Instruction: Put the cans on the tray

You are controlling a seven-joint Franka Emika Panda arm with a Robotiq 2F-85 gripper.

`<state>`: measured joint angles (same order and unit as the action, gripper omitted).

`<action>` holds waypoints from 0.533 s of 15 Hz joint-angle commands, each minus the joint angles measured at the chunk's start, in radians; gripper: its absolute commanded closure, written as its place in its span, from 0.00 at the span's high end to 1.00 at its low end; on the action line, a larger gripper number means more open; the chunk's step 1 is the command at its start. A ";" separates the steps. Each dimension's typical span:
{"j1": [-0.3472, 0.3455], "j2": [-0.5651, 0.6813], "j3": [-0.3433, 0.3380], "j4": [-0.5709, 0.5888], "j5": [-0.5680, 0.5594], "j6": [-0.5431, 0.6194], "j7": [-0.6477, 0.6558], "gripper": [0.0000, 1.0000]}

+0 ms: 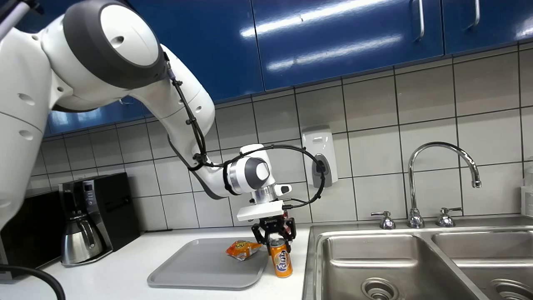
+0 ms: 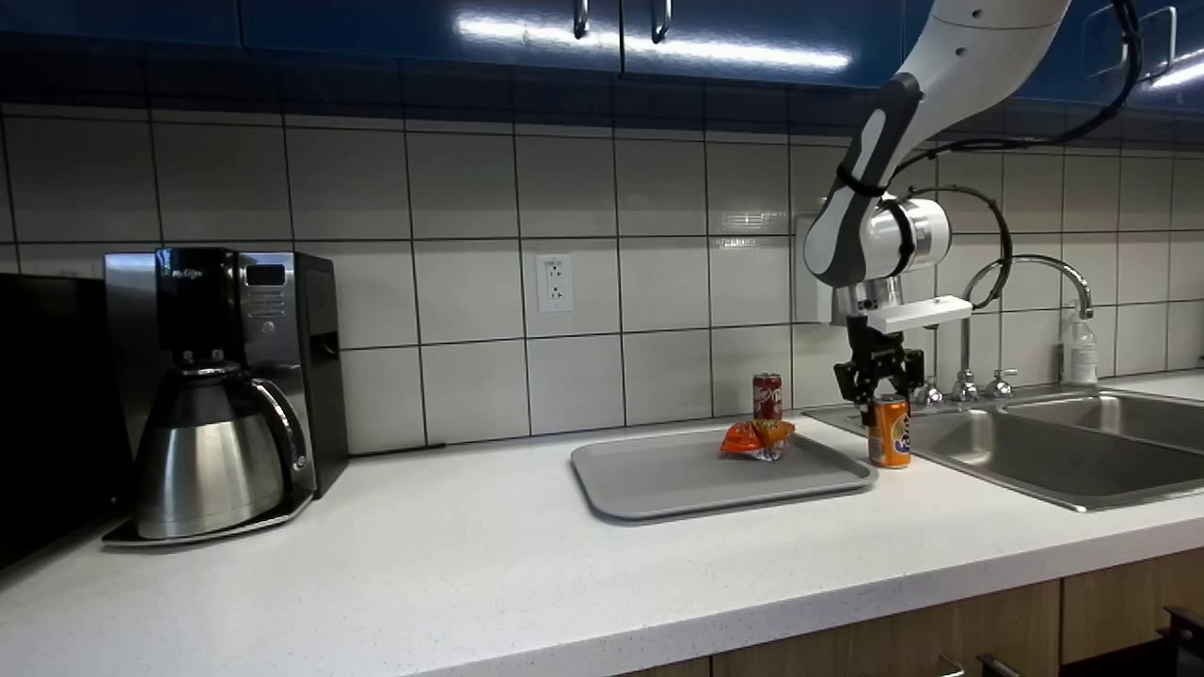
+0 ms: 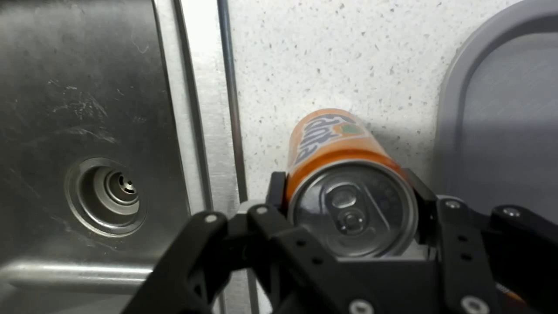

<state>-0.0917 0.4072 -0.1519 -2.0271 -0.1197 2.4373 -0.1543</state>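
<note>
Fanta can (image 3: 348,183): upright at the counter's (image 2: 423,564) edge by the sink (image 3: 211,87); likely weighty, slick
My jaws: closed onto its upper sides, where I expect stiffness
Dr Pepper can (image 2: 767,397): near the back edge

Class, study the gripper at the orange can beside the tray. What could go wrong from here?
Carried too low, the orange can may catch on the raised rim of the tray beside it and tip. Set down on the snack packet lying on the tray, it might topple. Should the gripper slip, it could drop or roll into the sink, close on its other side.
</note>
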 commanded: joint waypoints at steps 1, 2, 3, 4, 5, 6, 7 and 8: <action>-0.014 -0.015 0.014 0.013 -0.015 -0.023 0.002 0.38; -0.014 -0.030 0.017 0.007 -0.011 -0.027 -0.002 0.38; -0.015 -0.043 0.021 0.003 -0.007 -0.027 -0.009 0.38; -0.015 -0.056 0.024 0.000 -0.004 -0.025 -0.013 0.38; -0.019 -0.073 0.034 -0.003 0.010 -0.033 -0.025 0.38; -0.020 -0.093 0.043 -0.008 0.021 -0.034 -0.035 0.38; -0.019 -0.108 0.049 -0.011 0.025 -0.032 -0.040 0.38; -0.017 -0.126 0.058 -0.013 0.033 -0.035 -0.044 0.38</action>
<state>-0.0917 0.3622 -0.1307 -2.0255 -0.1122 2.4372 -0.1613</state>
